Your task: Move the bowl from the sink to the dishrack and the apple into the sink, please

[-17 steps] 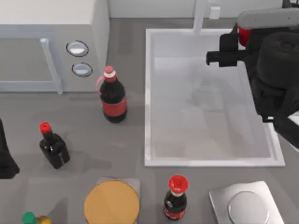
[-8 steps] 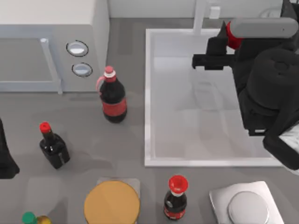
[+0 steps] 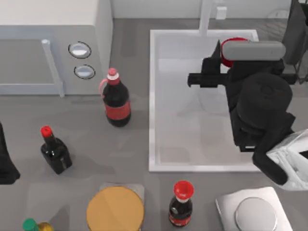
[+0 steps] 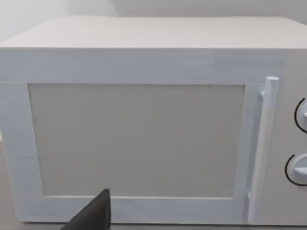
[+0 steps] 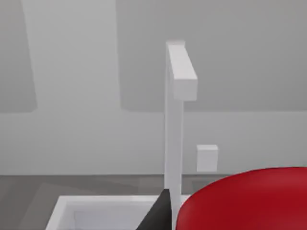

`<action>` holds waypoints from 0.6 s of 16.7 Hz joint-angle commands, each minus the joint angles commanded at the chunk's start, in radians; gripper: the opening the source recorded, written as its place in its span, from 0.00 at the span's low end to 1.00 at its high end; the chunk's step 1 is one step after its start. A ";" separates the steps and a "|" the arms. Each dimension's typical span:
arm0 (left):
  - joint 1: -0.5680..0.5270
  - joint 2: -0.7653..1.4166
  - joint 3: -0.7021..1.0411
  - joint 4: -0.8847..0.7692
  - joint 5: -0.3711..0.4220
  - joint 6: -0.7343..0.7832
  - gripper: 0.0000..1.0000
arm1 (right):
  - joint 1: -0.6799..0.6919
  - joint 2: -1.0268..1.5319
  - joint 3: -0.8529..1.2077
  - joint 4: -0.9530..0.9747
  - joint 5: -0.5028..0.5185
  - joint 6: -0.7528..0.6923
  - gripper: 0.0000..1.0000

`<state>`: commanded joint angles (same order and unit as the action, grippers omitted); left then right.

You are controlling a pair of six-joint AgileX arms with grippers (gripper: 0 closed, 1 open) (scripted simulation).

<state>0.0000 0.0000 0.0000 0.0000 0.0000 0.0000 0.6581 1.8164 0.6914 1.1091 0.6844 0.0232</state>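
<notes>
The apple (image 3: 232,46) is a glossy red fruit held above the back part of the white sink (image 3: 153,101). My right gripper (image 3: 230,50) is shut on it, pointing toward the faucet post (image 3: 206,17). In the right wrist view the apple (image 5: 249,201) bulges large beside one dark finger (image 5: 160,214), with the faucet post (image 5: 173,124) just beyond. The sink basin (image 3: 192,125) lies bare below the arm. The bowl is out of view. A dark frame (image 3: 297,33) at the back right edge is cut off; I cannot tell whether it is the dishrack.
A white microwave (image 3: 48,43) fills the back left, and the left wrist view faces its door (image 4: 136,139). Dark bottles with red caps (image 3: 117,98) (image 3: 54,150) (image 3: 181,204) stand on the counter. An orange-yellow disc (image 3: 115,209) and a square plate (image 3: 252,211) lie in front. My left arm (image 3: 6,163) is parked at the left edge.
My right arm has carried the apple leftward and toward the front, from the sink's back right corner to above the basin. The left arm has stayed still.
</notes>
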 joint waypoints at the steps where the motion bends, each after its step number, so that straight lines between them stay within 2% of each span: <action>1: 0.000 0.000 0.000 0.000 0.000 0.000 1.00 | 0.001 0.054 -0.008 0.065 0.002 -0.001 0.00; 6: 0.000 0.000 0.000 0.000 0.000 0.000 1.00 | -0.003 0.308 -0.058 0.382 0.004 -0.005 0.00; 10: 0.000 0.000 0.000 0.000 0.000 0.000 1.00 | -0.009 0.412 -0.082 0.501 0.001 -0.007 0.00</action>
<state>0.0000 0.0000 0.0000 0.0000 0.0000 0.0000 0.6493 2.2285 0.6093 1.6097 0.6849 0.0161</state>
